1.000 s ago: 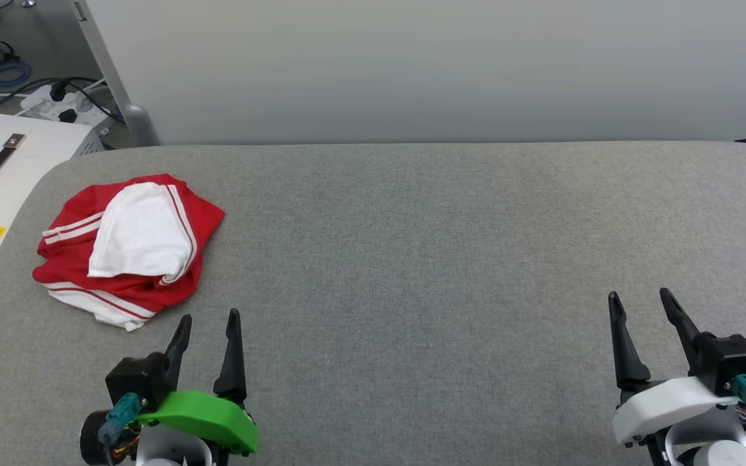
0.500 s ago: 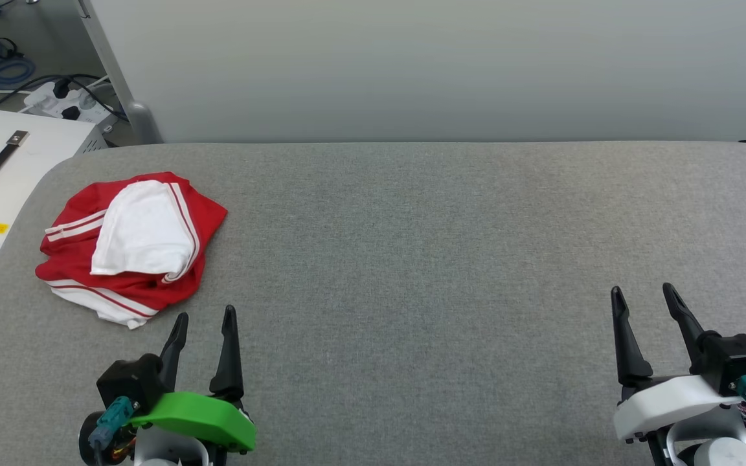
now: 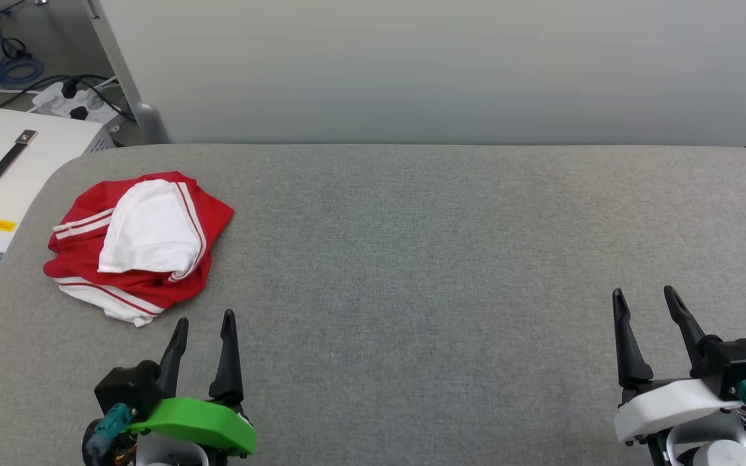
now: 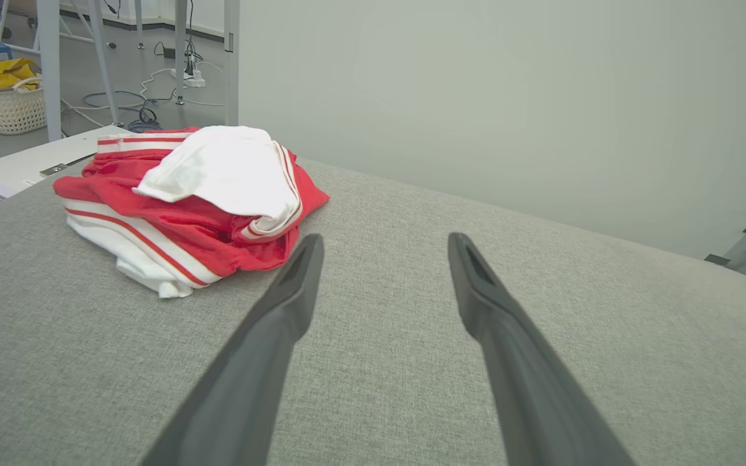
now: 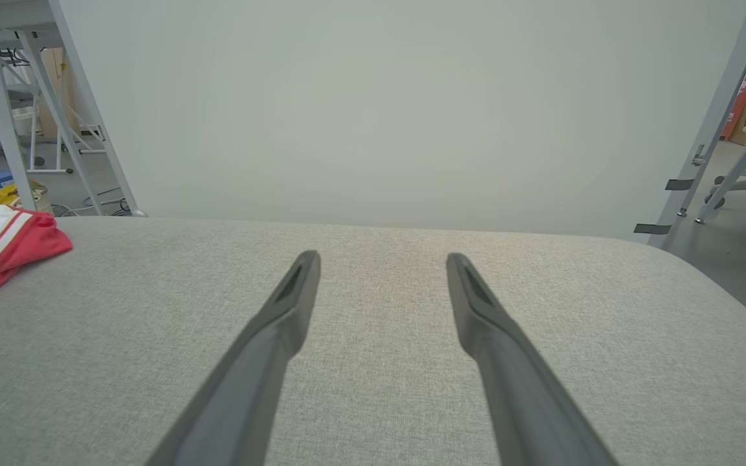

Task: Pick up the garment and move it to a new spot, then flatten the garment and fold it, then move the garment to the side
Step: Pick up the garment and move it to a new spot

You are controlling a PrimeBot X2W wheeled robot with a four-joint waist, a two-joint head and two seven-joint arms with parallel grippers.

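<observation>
The garment is a crumpled red heap with a white sleeve on top and red-and-white striped trim, lying at the far left of the grey padded table. In the left wrist view the garment sits just ahead and left of the fingertips. My left gripper is open and empty, a short way in front of the heap. My right gripper is open and empty near the table's front right. An edge of the garment shows at the left of the right wrist view.
A white case with a black handle stands off the table's left edge, with a power strip and cables on the floor behind it. A pale wall panel rises behind the table. A basket stands on the floor.
The head camera has shifted slightly, so the whole picture has slid right. Both grippers stay open and hold about the same places near the table's front.
</observation>
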